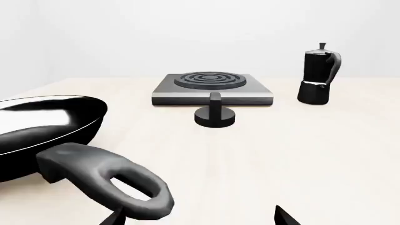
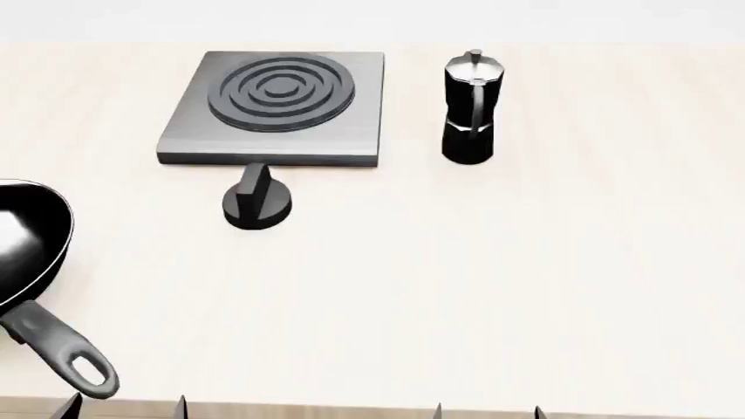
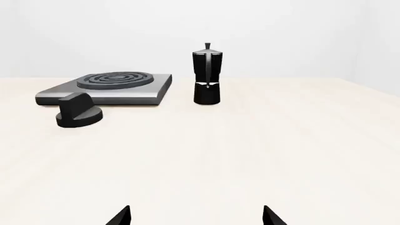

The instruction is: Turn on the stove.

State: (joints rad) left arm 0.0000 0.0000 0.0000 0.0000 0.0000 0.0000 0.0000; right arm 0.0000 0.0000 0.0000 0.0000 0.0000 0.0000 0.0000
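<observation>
I see the stove (image 2: 274,109) at the far side of the desk (image 2: 489,288). Its knob (image 2: 257,202) sits just before it, the moka pot (image 2: 470,106) right of it, the frying pan (image 2: 30,253) well left-front.

One stove (image 2: 279,106), one knob (image 2: 257,203), one moka pot (image 2: 472,106), one frying pan (image 2: 26,253), two grippers.

Only the black fingertips of both grippers show. The left gripper (image 2: 122,407) and right gripper (image 2: 487,411) have jaws spread apart.
</observation>
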